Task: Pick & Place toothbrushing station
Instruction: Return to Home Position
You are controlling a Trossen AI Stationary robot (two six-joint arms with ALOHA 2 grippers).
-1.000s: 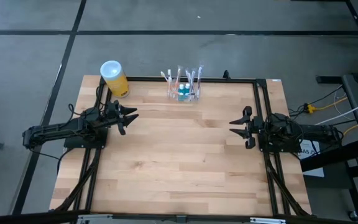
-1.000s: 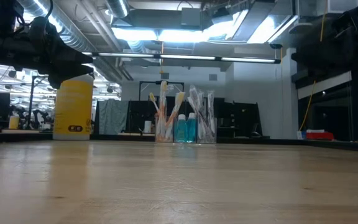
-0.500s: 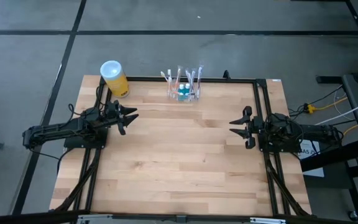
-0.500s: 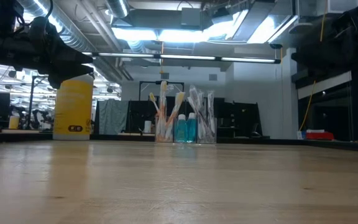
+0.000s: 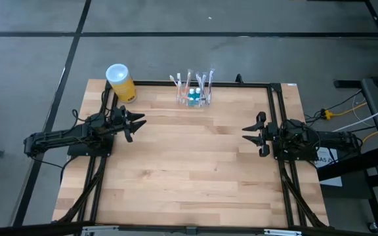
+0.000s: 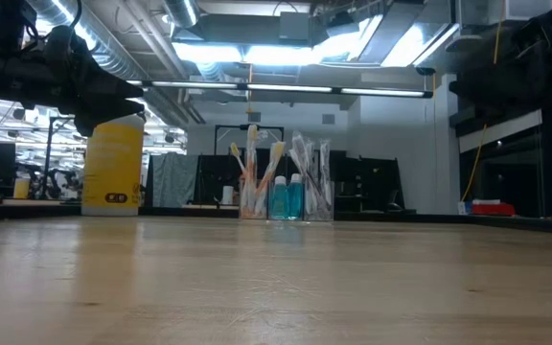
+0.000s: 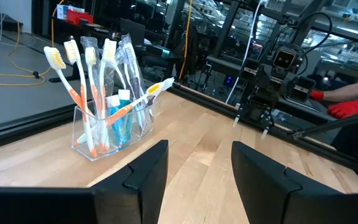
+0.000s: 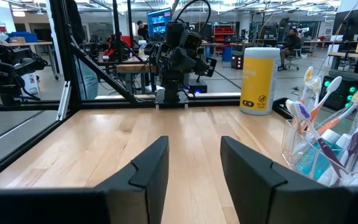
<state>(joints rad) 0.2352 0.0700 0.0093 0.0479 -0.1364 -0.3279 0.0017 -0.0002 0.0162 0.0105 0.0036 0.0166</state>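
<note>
Toothbrushing station (image 5: pixel 194 97): upright at the far edge of the table (image 5: pixel 189 187), about mid-width, holding toothbrushes (image 7: pixel 107 59); yellow canister (image 5: pixel 121 82) at the far left corner, well apart; left gripper (image 5: pixel 138 123) and right gripper (image 5: pixel 248 136) near opposite side edges, jaws apart, the table's broad middle between them.

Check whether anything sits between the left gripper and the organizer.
Nothing visible does. Only bare table lies between the left gripper and the organizer at the far edge. The yellow canister stands off that line, at the far left corner.
</note>
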